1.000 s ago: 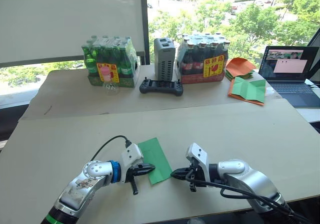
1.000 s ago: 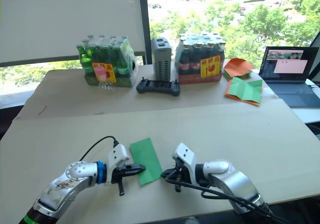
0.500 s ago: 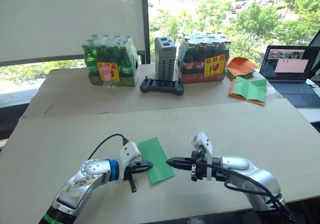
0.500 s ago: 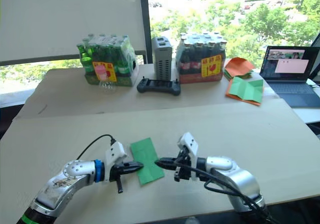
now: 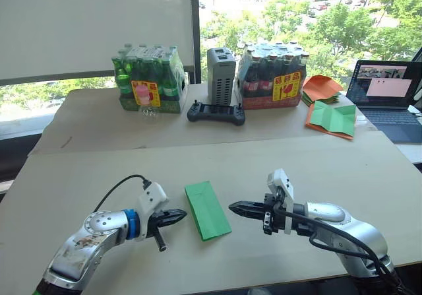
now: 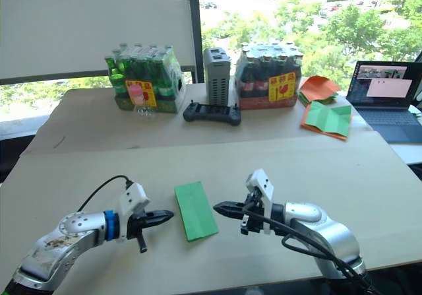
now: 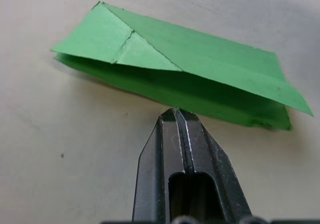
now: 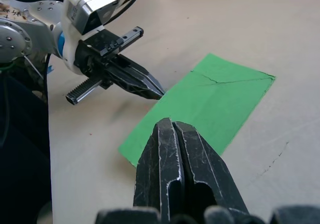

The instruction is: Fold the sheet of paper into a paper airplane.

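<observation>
The sheet of paper [image 5: 207, 209] lies flat on the near table as a narrow folded green strip, with a diagonal crease at one end [image 7: 132, 46]. No paper airplane is in view. My left gripper [image 5: 181, 213] is shut and empty, its tip a short way left of the strip and pointing at it. My right gripper [image 5: 233, 206] is shut and empty too, just right of the strip and slightly above the table. In the right wrist view, the left gripper [image 8: 150, 87] nearly touches the strip's [image 8: 210, 101] long edge.
On the far table stand a pack of green bottles [image 5: 146, 79], a grey box [image 5: 221, 76], a pack of dark bottles [image 5: 273, 76] and a black controller [image 5: 215, 113]. An orange and green paper pile [image 5: 331, 110] and a laptop [image 5: 384, 94] sit far right.
The left gripper's tip has drawn back left off the strip's edge. The right gripper has lifted and moved up along the strip's right side. The camera has shifted slightly.
</observation>
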Robot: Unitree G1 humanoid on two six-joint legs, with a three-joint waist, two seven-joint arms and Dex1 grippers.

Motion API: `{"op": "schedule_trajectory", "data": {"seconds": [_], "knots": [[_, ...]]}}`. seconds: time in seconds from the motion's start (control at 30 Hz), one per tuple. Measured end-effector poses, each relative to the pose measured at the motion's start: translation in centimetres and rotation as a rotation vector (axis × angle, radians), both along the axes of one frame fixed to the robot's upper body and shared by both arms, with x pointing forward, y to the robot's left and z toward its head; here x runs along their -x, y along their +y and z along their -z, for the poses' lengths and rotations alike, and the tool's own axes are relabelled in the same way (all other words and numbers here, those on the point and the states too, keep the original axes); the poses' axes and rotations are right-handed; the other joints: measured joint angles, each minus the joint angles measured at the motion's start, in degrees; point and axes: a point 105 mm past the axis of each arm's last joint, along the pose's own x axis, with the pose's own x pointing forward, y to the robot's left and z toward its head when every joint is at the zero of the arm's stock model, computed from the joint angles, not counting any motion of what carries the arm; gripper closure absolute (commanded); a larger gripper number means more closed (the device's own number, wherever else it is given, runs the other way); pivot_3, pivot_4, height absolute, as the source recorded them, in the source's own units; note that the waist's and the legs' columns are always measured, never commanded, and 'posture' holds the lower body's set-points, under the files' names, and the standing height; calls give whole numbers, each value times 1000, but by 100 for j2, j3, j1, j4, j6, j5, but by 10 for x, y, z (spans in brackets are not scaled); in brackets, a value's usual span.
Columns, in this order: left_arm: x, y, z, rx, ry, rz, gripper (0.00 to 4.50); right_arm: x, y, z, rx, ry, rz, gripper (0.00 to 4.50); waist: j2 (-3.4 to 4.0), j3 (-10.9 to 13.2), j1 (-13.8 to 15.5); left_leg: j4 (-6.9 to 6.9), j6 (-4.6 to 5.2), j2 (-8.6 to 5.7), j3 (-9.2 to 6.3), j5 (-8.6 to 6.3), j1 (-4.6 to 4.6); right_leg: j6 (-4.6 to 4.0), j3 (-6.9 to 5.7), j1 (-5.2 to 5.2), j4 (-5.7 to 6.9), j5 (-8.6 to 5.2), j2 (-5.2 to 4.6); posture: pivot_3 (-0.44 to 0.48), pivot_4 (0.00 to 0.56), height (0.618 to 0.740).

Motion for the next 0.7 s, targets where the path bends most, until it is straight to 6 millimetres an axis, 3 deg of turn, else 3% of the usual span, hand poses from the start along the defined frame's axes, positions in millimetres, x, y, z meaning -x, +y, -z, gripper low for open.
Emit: {"op": "schedule_trajectory", "data": {"seconds": [0.2,0.43,0.57,0.7], "knots": [[-15,-28,-21,48,-79,90,4500,1,10,-14,-11,-38,-37,4483,-1,0,-20,1,0,0,0,0,-3,0,0,-2,0,0,0,0,150,735],[-25,-58,-10,79,-64,168,4500,-4,35,-30,-17,-95,-92,4483,-1,1,-21,15,0,-2,-1,0,-22,-1,-3,-15,3,1,0,0,150,735],[-31,-60,-15,73,-90,171,4500,-10,42,-22,50,-92,-67,4483,-2,0,-29,31,0,-4,-1,1,-52,-4,-4,-49,18,4,0,0,150,735],[-30,-64,-16,75,-90,188,4500,-34,32,-1,153,-71,78,4483,-1,0,-55,75,-1,-10,-5,1,-89,-4,-10,-71,36,5,-1,0,150,735]]}}
